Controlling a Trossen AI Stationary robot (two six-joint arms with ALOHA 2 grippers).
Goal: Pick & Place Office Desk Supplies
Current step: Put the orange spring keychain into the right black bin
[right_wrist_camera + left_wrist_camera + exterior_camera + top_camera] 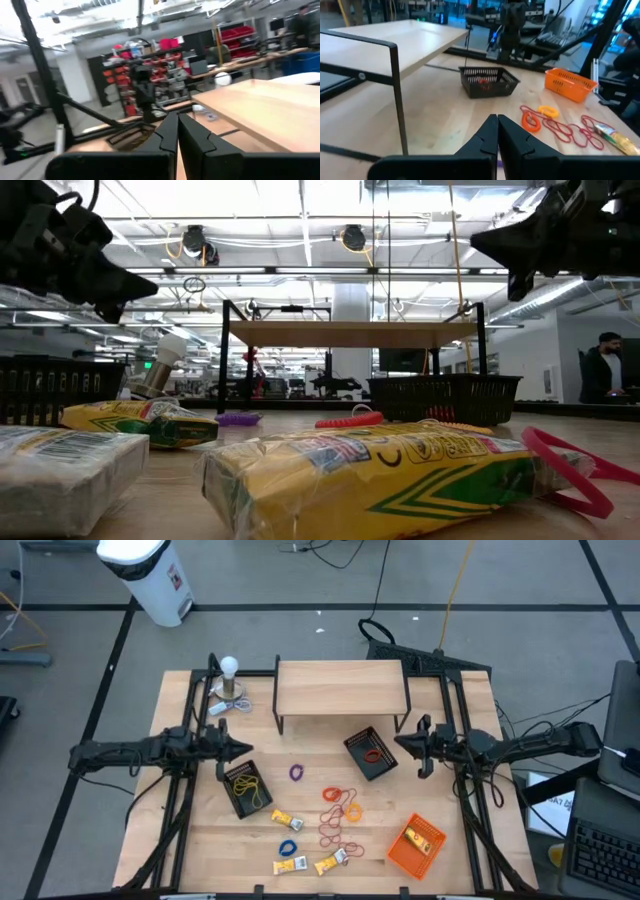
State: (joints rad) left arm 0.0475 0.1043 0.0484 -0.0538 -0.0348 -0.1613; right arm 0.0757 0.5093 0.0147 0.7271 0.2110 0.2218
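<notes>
Left gripper (pixel 243 749) fingers closed, empty; right gripper (pixel 402 743) likewise; rubber bands (pixel 338 812) loose on table.

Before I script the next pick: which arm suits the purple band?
Left, probably. The purple band lies nearer the left claw, shut and empty, than the right claw, beyond the black tray.

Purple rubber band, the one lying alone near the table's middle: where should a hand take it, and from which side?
The purple rubber band lies flat as a small loop on bare wood, apart from the red and orange bands nearer the front. Come straight down from above and pinch across one strand of the loop. The left hand, closed and hovering just beside it, looks best placed; it must open first.
</notes>
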